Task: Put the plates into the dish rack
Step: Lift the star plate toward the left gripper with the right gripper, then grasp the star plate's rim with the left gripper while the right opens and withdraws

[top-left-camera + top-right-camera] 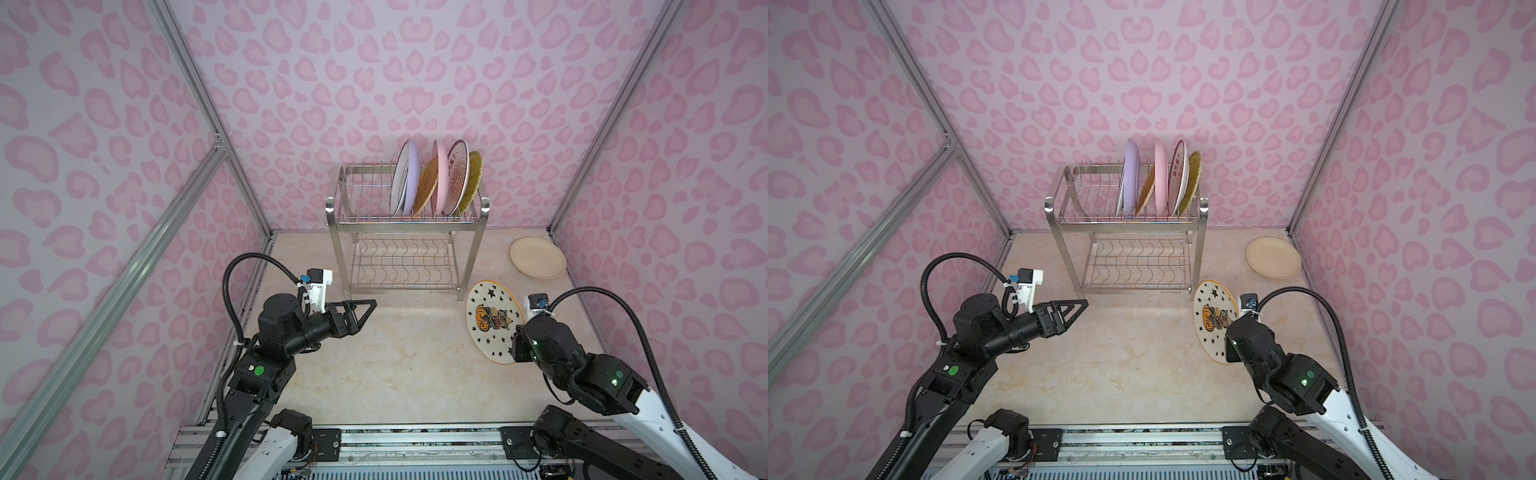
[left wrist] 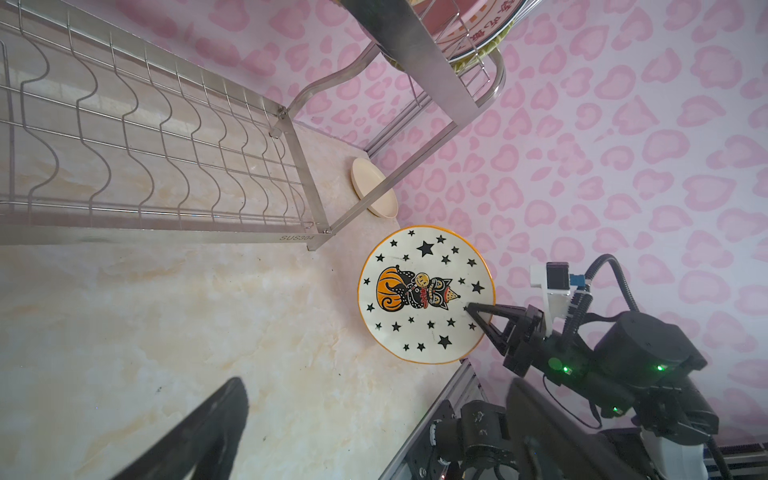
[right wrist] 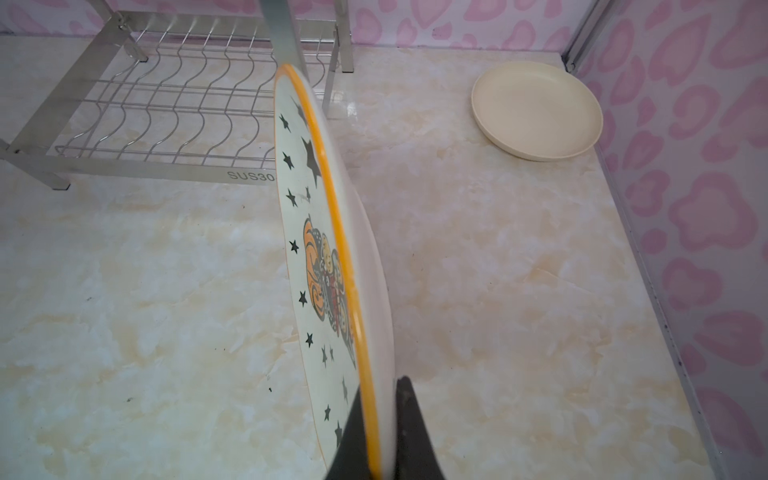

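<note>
My right gripper (image 3: pixel 380 401) is shut on the rim of the star-patterned plate (image 1: pixel 492 320) (image 1: pixel 1212 322) (image 2: pixel 419 291) (image 3: pixel 320 249). It holds the plate on edge, slightly tilted, just right of the dish rack's front right leg. The dish rack (image 1: pixel 407 226) (image 1: pixel 1125 226) stands at the back. Several plates stand upright in its right half: lilac (image 1: pixel 410 178), orange woven (image 1: pixel 428 187), pink (image 1: pixel 439 178), orange-radial white (image 1: pixel 457 183), yellow (image 1: pixel 474 178). A cream plate (image 1: pixel 538 257) (image 3: pixel 536 110) lies flat at the back right. My left gripper (image 1: pixel 370 305) (image 2: pixel 374 436) hangs open and empty left of the rack.
The rack's left prongs and wavy lower shelf (image 2: pixel 166 137) hold nothing. Patterned pink walls close in the table on three sides, with aluminium frame posts (image 1: pixel 590 137) at the corners. The cream plate lies close to the right wall.
</note>
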{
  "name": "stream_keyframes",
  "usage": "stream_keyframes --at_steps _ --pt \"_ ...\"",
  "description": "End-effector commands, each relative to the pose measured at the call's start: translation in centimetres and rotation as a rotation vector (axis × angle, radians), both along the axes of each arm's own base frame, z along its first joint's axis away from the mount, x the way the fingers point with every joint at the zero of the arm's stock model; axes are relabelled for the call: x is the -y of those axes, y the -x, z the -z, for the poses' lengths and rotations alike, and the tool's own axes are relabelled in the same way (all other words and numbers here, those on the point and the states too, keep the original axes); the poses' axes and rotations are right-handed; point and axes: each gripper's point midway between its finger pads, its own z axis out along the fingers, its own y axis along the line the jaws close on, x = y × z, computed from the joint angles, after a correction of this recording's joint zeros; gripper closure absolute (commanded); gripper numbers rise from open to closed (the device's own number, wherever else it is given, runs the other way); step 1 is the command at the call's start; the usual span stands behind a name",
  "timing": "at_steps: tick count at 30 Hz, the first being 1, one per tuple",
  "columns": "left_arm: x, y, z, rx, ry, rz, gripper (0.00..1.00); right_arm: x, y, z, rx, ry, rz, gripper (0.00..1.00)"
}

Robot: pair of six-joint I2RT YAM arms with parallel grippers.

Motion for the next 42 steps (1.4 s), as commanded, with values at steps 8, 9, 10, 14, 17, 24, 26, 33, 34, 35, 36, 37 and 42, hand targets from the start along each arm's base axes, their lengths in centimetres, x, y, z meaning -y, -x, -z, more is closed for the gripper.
stream_keyframes --at_steps 8,9,10,14,17,24,26,33,34,35,36,37,42 --pt "0.7 -1.1 -1.9 -0.033 0.119 -0.024 0.00 -6.2 -2.8 -6.3 0.275 0.015 -0.102 1.00" --pt "0.9 -1.2 -2.0 -0.037 0.126 -0.025 0.00 -6.8 -3.0 -6.7 0.290 0.028 -0.116 1.00" --pt "1.1 -1.3 -2.2 -0.040 0.137 -0.025 0.00 -7.5 -3.0 -7.1 0.311 0.050 -0.138 1.00" --pt "3.1 -1.3 -3.3 -0.056 0.205 0.006 0.01 -9.7 -3.1 -8.4 0.392 0.104 -0.201 1.00" --pt "4.6 -1.4 -3.9 -0.091 0.232 0.011 0.01 -10.8 -3.1 -9.1 0.439 0.135 -0.235 1.00" --pt "7.6 -1.7 -6.0 -0.148 0.289 0.009 0.03 -13.9 -2.1 -9.5 0.550 0.281 -0.359 1.00" --pt "8.0 -2.0 -5.9 -0.195 0.309 -0.011 0.04 -14.5 -2.0 -9.5 0.566 0.318 -0.382 1.00" --pt "7.8 -1.9 -4.0 -0.343 0.399 -0.102 0.09 -16.2 -1.4 -9.9 0.678 0.471 -0.415 1.00" --pt "7.6 -1.7 -3.8 -0.351 0.411 -0.117 0.09 -16.4 -1.5 -9.9 0.686 0.488 -0.417 1.00" --pt "7.5 -1.7 -3.6 -0.361 0.421 -0.129 0.08 -16.6 -1.4 -10.1 0.700 0.500 -0.422 1.00" --pt "7.5 -1.7 -3.5 -0.371 0.430 -0.133 0.08 -16.9 -1.3 -10.2 0.716 0.512 -0.427 1.00" --pt "7.5 -1.6 -3.3 -0.389 0.440 -0.136 0.09 -17.0 -1.3 -10.3 0.733 0.527 -0.421 1.00" --pt "7.8 -1.6 -2.6 -0.465 0.481 -0.157 0.18 -17.6 -0.9 -10.9 0.787 0.557 -0.408 1.00"
